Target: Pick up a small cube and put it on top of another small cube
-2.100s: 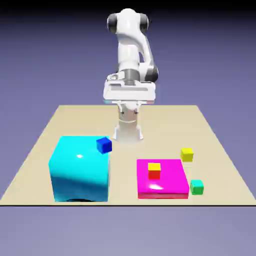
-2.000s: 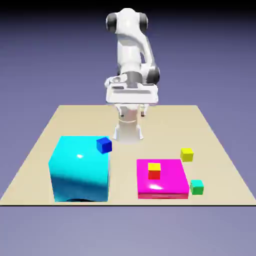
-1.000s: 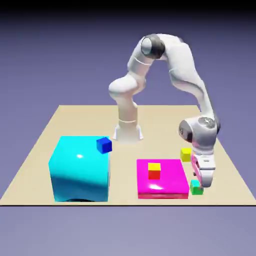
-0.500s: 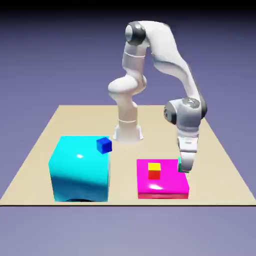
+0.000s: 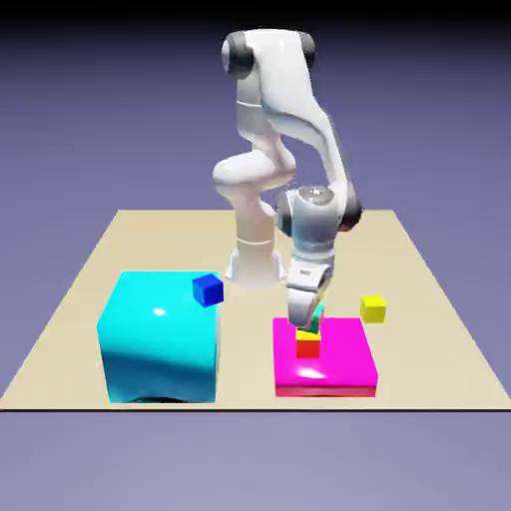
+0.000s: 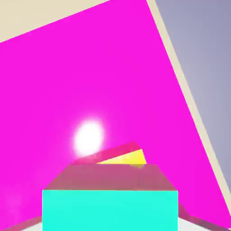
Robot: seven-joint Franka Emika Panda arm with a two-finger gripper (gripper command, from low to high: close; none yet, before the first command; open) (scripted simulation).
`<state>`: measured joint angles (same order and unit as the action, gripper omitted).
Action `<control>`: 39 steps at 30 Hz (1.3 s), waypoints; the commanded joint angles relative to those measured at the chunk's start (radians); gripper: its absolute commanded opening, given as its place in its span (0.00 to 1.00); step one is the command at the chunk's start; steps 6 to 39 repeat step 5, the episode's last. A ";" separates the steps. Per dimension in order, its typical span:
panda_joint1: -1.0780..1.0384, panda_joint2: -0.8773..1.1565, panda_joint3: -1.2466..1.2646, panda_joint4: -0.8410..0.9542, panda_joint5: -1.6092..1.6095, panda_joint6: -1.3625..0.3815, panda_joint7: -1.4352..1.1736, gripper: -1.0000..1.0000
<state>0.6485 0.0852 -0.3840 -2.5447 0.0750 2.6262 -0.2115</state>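
My gripper (image 5: 309, 322) is shut on the tiny green cube (image 5: 315, 319), holding it just above the yellow-over-red cube (image 5: 308, 345). That cube stands on a flat magenta slab (image 5: 339, 364). In the hand view the green cube (image 6: 110, 210) fills the bottom middle and a white fingertip shows on each side of it. Just beyond it a sliver of the yellow top (image 6: 126, 158) shows, with the magenta slab (image 6: 90, 90) all around. I cannot tell whether the two cubes touch.
A big cyan block (image 5: 160, 337) stands at the exterior view's left, with a tiny blue cube (image 5: 208, 289) on its far right corner. An all-yellow cube (image 5: 373, 308) lies on the tan table (image 5: 90, 269) right of the slab.
The arm swung down to the green cube at the slab's right, shut on it, lifted it, and carried it left to just over the yellow-red cube.
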 commanded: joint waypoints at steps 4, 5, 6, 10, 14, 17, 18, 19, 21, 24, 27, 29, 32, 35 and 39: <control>0.021 -0.145 -0.032 0.025 -0.102 -0.157 0.074 1.00; 0.027 -0.180 -0.039 0.030 -0.127 -0.195 0.092 1.00; 0.027 -0.180 -0.039 0.030 -0.127 -0.195 0.092 1.00; 0.027 -0.180 -0.039 0.030 -0.127 -0.195 0.092 1.00; 0.027 -0.180 -0.039 0.030 -0.127 -0.195 0.092 1.00; 0.027 -0.180 -0.039 0.030 -0.127 -0.195 0.092 1.00; 0.027 -0.180 -0.039 0.030 -0.127 -0.195 0.092 1.00; 0.027 -0.180 -0.039 0.030 -0.127 -0.195 0.092 1.00; 0.027 -0.180 -0.039 0.030 -0.127 -0.195 0.092 1.00; 0.027 -0.180 -0.039 0.030 -0.127 -0.195 0.092 1.00; 0.027 -0.180 -0.039 0.030 -0.127 -0.195 0.092 1.00; 0.027 -0.180 -0.039 0.030 -0.127 -0.195 0.092 1.00; 0.027 -0.180 -0.039 0.030 -0.127 -0.195 0.092 1.00; 0.027 -0.180 -0.039 0.030 -0.127 -0.195 0.092 1.00; 0.027 -0.180 -0.039 0.030 -0.127 -0.195 0.092 1.00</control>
